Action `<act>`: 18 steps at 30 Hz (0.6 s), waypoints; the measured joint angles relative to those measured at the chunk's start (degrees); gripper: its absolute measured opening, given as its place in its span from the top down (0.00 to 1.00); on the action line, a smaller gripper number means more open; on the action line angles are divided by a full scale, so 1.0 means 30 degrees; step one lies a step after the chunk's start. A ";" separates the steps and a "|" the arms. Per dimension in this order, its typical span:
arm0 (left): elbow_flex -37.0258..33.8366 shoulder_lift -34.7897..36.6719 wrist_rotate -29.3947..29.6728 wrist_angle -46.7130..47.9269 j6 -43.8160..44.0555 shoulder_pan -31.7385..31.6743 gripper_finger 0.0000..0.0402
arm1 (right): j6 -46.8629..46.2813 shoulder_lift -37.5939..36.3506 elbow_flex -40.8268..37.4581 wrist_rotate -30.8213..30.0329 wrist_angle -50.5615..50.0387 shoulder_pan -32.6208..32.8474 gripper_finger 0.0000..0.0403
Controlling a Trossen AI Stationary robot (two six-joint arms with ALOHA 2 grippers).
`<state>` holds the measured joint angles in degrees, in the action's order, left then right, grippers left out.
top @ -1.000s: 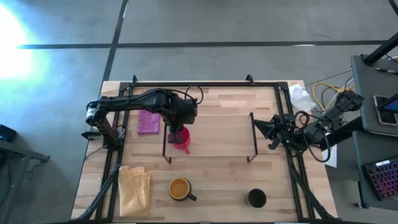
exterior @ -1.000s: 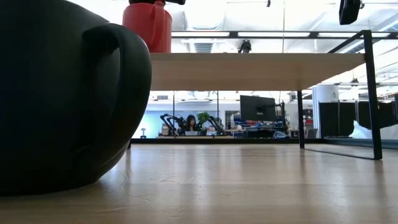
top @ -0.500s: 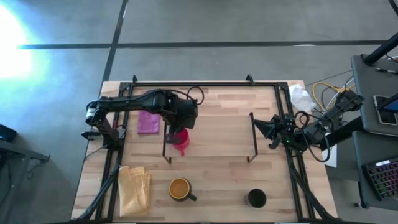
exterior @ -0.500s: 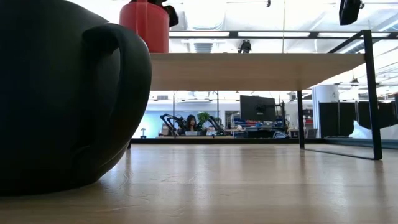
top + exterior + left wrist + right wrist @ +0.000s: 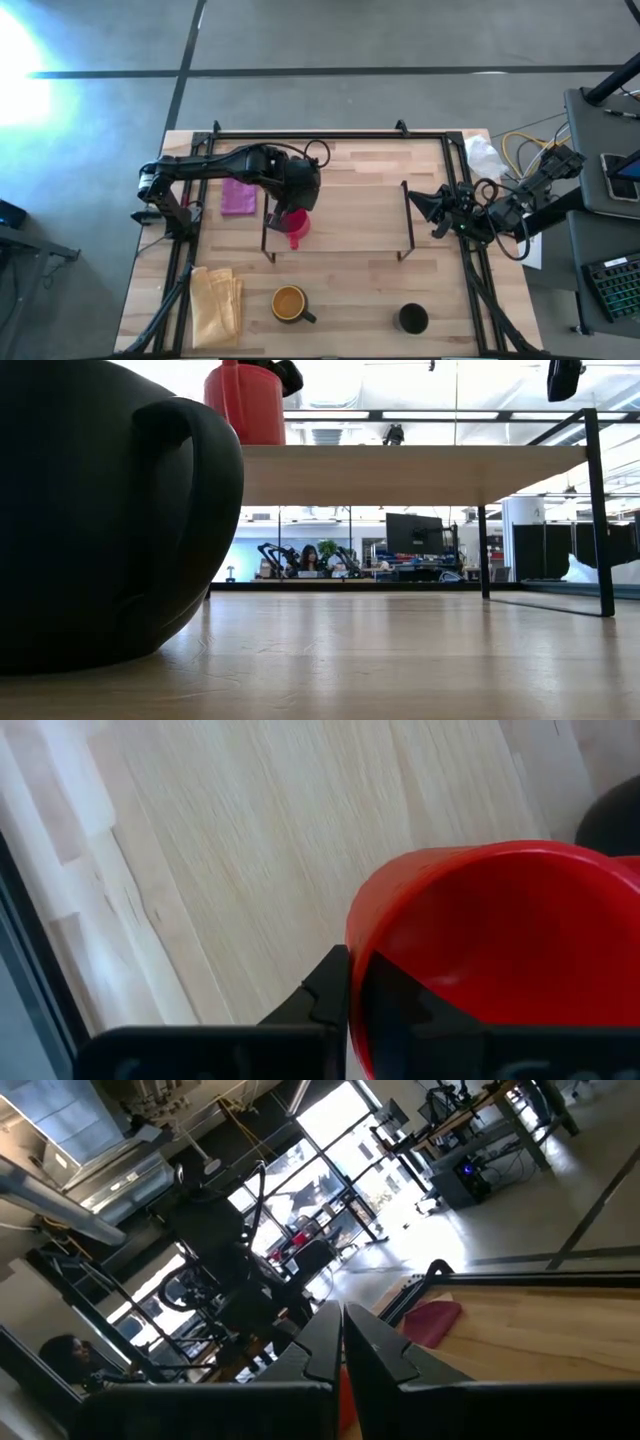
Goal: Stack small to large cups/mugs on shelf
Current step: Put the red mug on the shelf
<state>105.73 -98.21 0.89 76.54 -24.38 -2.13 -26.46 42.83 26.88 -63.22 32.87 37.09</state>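
High view: left gripper point(image 5: 292, 208) sits over the left end of the shelf point(image 5: 350, 215), fingers clamped on the rim of the red-pink cup point(image 5: 296, 224) — the left wrist view shows a dark finger point(image 5: 330, 995) pressed against the cup wall. The low view puts the cup base at or just above the board's top; contact not clear.

Risk, as I judge it: the cup is very near the shelf's left bracket and close to the near edge, so letting go while it is tilted or not fully seated could tip it off the board. A one-sided rim pinch may also let it swing or slip.

Left arm reaches from the table's left side, elbow bent, wrist angled down over the cup. Right gripper point(image 5: 425, 203) waits just beyond the shelf's right bracket, fingers together, arm stretched in from the right edge.

Yellow mug point(image 5: 290, 303) and black cup point(image 5: 411, 319) stand on the table point(image 5: 350, 290) near the front, well apart — neither is on the shelf yet.
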 joint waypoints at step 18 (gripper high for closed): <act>-0.0036 -0.0015 0.1082 -0.0333 0.0509 -0.0022 0.86 | -0.0024 0.0000 -0.0001 0.0034 0.0003 0.0002 0.98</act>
<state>105.62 -98.26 4.13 75.54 -22.85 -2.20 -26.53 42.83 26.88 -63.12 32.88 37.10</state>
